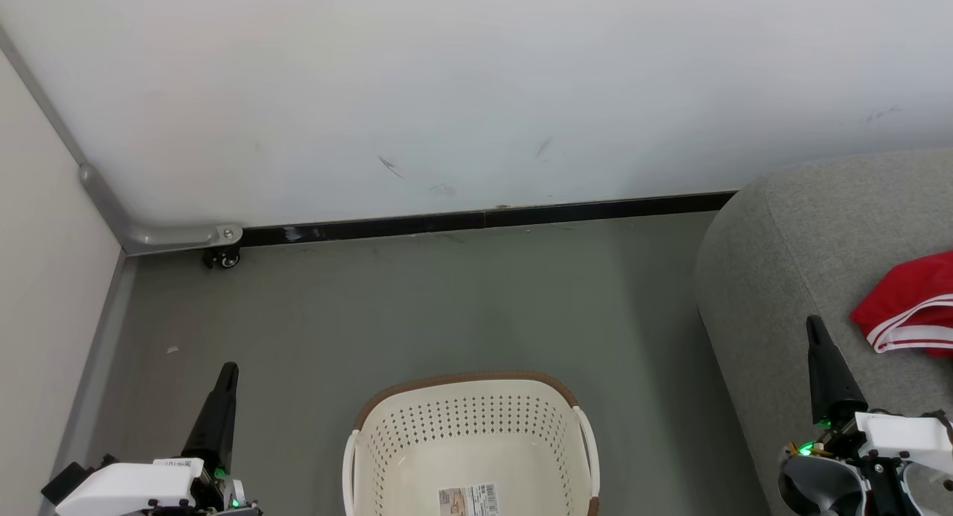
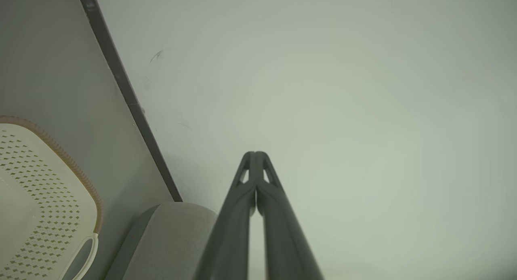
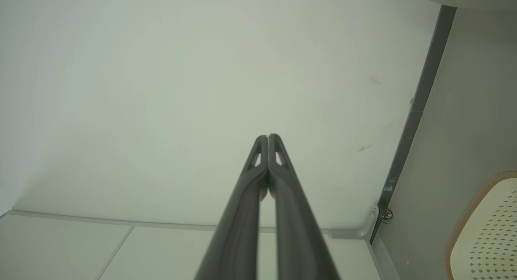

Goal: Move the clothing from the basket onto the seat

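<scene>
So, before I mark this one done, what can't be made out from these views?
The basket: the head view's bottom edge cuts off its near part, so leftover garments there cannot be ruled out.
The red clothing on the seat: the head view's right edge cuts it off; its full extent and any lettering are unseen.
The label in the basket: print too small to read.

Even, soft light; blurred wrist-view foregrounds.
</scene>
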`<state>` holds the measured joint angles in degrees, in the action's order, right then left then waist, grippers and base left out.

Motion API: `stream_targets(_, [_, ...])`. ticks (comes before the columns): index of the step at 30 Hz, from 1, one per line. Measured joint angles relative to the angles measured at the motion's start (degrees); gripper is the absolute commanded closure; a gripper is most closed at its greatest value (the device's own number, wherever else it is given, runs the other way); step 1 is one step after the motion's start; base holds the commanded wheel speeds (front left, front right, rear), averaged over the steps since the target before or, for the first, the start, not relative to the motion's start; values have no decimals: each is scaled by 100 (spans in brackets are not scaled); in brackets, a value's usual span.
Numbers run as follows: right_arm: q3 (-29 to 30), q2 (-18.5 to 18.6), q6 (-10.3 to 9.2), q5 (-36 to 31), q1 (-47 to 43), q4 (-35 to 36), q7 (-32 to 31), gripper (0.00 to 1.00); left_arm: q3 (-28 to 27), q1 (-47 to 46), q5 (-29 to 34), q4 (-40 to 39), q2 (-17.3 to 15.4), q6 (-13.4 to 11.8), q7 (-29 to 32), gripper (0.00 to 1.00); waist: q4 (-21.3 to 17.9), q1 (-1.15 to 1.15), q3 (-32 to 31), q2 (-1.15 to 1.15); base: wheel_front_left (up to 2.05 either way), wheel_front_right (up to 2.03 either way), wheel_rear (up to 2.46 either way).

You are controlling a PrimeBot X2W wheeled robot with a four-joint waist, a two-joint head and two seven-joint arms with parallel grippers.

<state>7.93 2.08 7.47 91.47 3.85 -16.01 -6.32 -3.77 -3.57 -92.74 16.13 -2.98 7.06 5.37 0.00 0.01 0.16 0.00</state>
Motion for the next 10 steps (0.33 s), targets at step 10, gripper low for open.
stream_targets(10, [0, 0, 0, 0, 0, 0, 0, 100, -1, 0, 0, -15, 1, 0, 0, 100, 0, 0, 0, 0, 0, 0, 0])
